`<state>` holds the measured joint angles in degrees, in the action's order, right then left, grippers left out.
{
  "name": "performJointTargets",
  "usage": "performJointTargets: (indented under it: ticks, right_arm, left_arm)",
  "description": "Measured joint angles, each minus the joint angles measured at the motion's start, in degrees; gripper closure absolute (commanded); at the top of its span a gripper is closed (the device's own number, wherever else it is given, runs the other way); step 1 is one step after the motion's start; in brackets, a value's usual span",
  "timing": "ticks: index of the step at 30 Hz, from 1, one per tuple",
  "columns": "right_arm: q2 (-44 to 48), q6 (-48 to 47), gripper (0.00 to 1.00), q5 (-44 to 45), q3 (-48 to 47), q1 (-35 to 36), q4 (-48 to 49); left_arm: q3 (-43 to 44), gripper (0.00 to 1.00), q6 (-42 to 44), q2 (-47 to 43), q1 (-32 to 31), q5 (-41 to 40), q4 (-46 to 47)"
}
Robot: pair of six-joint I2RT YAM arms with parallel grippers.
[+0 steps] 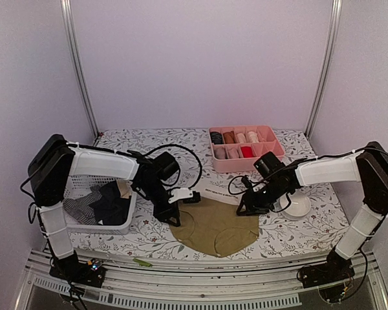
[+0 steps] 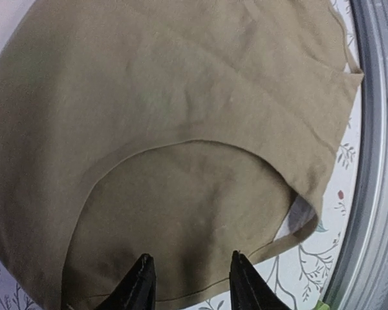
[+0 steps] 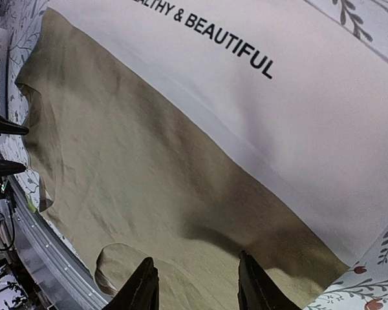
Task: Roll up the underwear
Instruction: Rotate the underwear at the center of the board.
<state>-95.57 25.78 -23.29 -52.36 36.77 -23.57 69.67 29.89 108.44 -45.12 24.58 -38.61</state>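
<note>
Olive-tan cloth is at the centre: the olive-tan underwear (image 1: 213,227) lies spread flat on the table (image 1: 304,236), in the near middle part, between the two arms. Its wide waist edge is at the far side and its narrow part points to the near edge of the table. The far edge lies on a white printed sheet (image 3: 278,123) with black letters; the end of the text reads "& BEAUTIFUL".

The left gripper (image 2: 191,284) is low over the left side of this garment. Its two black fingers stand apart, and the cloth shows flat between them. The right gripper (image 3: 197,287) is at the right far corner of the garment, near the border where the cloth meets the white sheet. Its fingers are apart too, with cloth visible in the gap and a small wrinkle just beside one finger.

At the left of the table stands a white mesh basket (image 1: 107,226). Inside it we see black garments (image 1: 113,208) and a grey-and-white striped garment (image 1: 83,210). At the far side, a pink divided tray (image 1: 246,165) holds rolled pieces in black, brown, cream and red. A white round object (image 1: 299,205) sits just beside the right arm; what it is we cannot tell.
</note>
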Motion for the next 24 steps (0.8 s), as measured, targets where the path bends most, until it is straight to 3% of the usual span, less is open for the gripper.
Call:
performJointTargets:
  ticks: [10,19,24]
  right_arm:
    - [-2.5,-1.1,0.55,-1.2,0.4,1.7,0.3]
    - [-7.1,7.2,0.49,-9.9,-4.6,13.1,4.0]
    - [-3.3,7.9,0.51,-7.9,-7.3,11.1,2.6]
  left_arm:
    - [7.8,0.62,0.2,8.1,5.0,-6.4,0.6]
    - [18.3,0.53,3.3,14.4,7.3,-18.4,2.5]
    - [18.2,0.51,4.6,12.3,8.1,-15.4,-0.3]
